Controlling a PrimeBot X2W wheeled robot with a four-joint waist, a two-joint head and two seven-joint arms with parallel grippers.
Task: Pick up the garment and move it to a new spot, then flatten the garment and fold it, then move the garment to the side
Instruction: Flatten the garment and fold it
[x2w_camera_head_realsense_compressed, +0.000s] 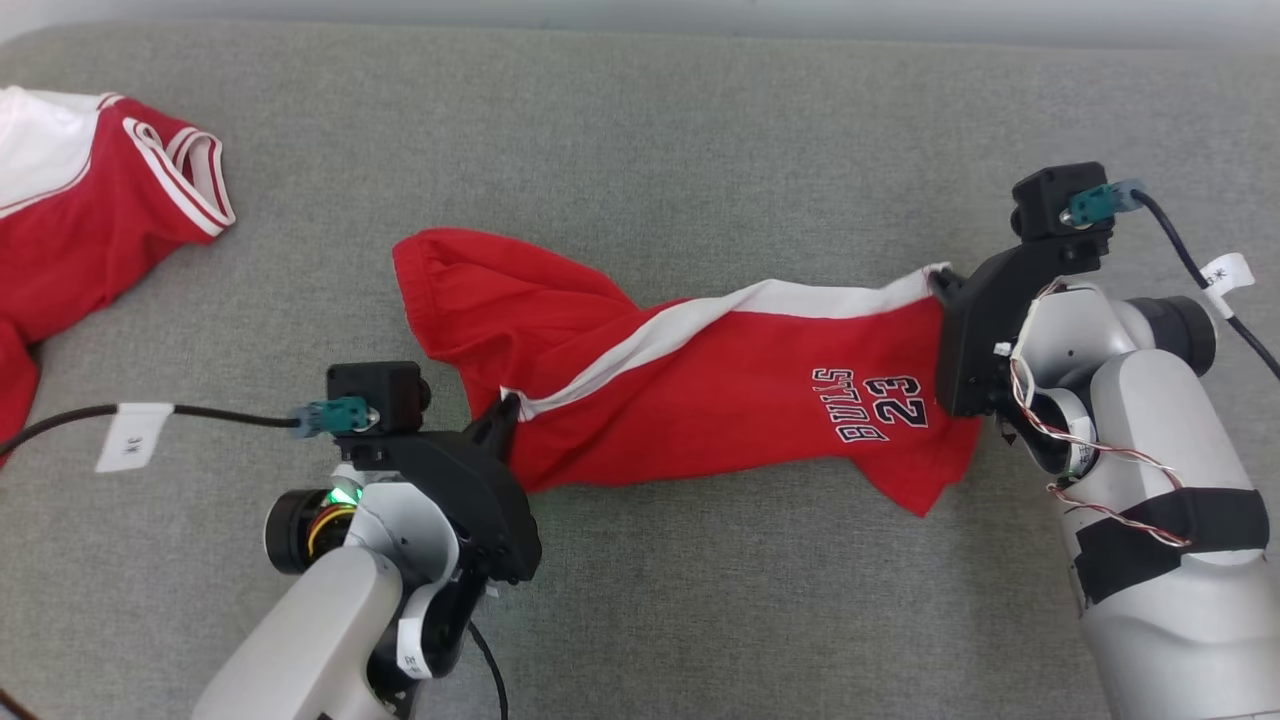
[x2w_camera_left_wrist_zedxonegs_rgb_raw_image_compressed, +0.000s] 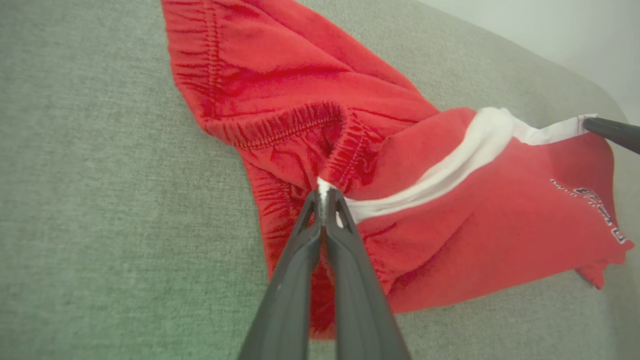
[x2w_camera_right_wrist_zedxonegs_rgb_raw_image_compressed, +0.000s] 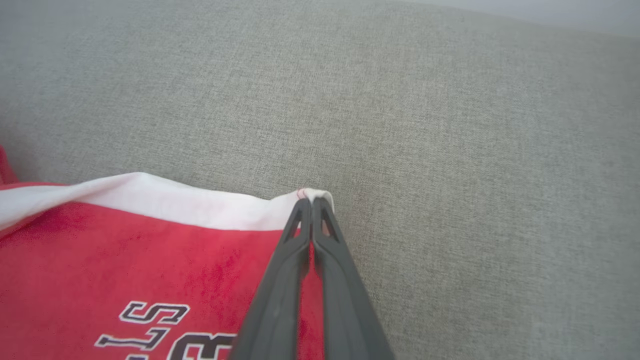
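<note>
The red shorts (x2w_camera_head_realsense_compressed: 700, 390) lie rumpled on the grey fabric surface (x2w_camera_head_realsense_compressed: 640, 130), strung between both arms. The left pincer (x2w_camera_left_wrist_zedxonegs_rgb_raw_image_compressed: 324, 197) is clenched on the waistband end of the white stripe (x2w_camera_head_realsense_compressed: 800, 298), and the right pincer (x2w_camera_right_wrist_zedxonegs_rgb_raw_image_compressed: 311, 200) on its hem corner. The cloth looks soft, light and limp, so stitched edges likely grip best. The print reads "BULLS 23".

The shorts (x2w_camera_head_realsense_compressed: 700, 390) lie stretched crosswise on the middle of the cushion (x2w_camera_head_realsense_compressed: 700, 130), between the two claws. The left claw (x2w_camera_head_realsense_compressed: 505, 410) pinches their near left edge, where the side stripe ends. The right claw (x2w_camera_head_realsense_compressed: 940, 285) pinches the far right corner, at the stripe's other end. A jersey (x2w_camera_head_realsense_compressed: 80, 210) lies at the cushion's far left, well apart from the shorts.
</note>
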